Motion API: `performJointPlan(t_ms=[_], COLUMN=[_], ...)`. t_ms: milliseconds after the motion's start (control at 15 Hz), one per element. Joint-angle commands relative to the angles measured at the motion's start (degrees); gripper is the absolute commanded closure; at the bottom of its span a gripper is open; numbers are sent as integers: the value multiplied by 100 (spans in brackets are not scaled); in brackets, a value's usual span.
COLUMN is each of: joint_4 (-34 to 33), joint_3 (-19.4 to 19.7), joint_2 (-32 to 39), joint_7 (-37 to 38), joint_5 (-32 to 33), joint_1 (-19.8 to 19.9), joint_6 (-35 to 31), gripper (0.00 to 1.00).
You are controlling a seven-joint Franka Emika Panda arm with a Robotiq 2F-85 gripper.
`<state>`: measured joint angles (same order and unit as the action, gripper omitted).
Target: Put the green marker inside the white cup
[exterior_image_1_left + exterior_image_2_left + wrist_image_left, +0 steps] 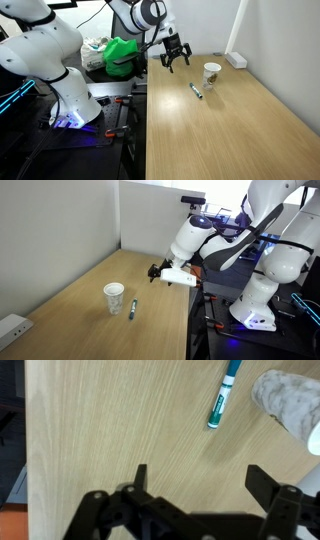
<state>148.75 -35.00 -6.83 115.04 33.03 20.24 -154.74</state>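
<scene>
The green marker is a slim pen with a white barrel. It has a teal-green cap at one end, green print along the body and a green tip at the other end. It lies flat on the pale wood-grain worktop. In the wrist view its long axis runs from about 1 o'clock down to 7 o'clock. In both exterior views it shows only as a small white stick with green ends.

The white cup is just beside the marker at its 3 o'clock in the wrist view, and the two do not touch. It has a faint mottled pattern on its wall. In an exterior view the cup stands upright at about 1 o'clock from the marker. Seen from the opposite side, the cup is at the marker's 10 o'clock.

The claw hangs above the bare worktop with its two black fingers spread wide and nothing between them. The marker is at about 1 o'clock from the claw in the wrist view, well clear of the fingers. In an exterior view the claw is in the air at the marker's 10 o'clock.

A white power strip lies near the far corner of the worktop, and a green bag sits off its edge.
</scene>
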Motion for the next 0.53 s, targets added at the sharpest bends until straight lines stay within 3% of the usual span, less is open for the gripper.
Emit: performJointPlan(t_ms=[0,200,467], joint_4=[-175,-315,-597], joint_3=[-64,40,144], joint_2=[439,832,1411], joint_7=[637,843,780], joint_5=[729,1125,1062], joint_1=[181,203,171], joint_6=[-334,-587,-596], gripper=[0,0,0])
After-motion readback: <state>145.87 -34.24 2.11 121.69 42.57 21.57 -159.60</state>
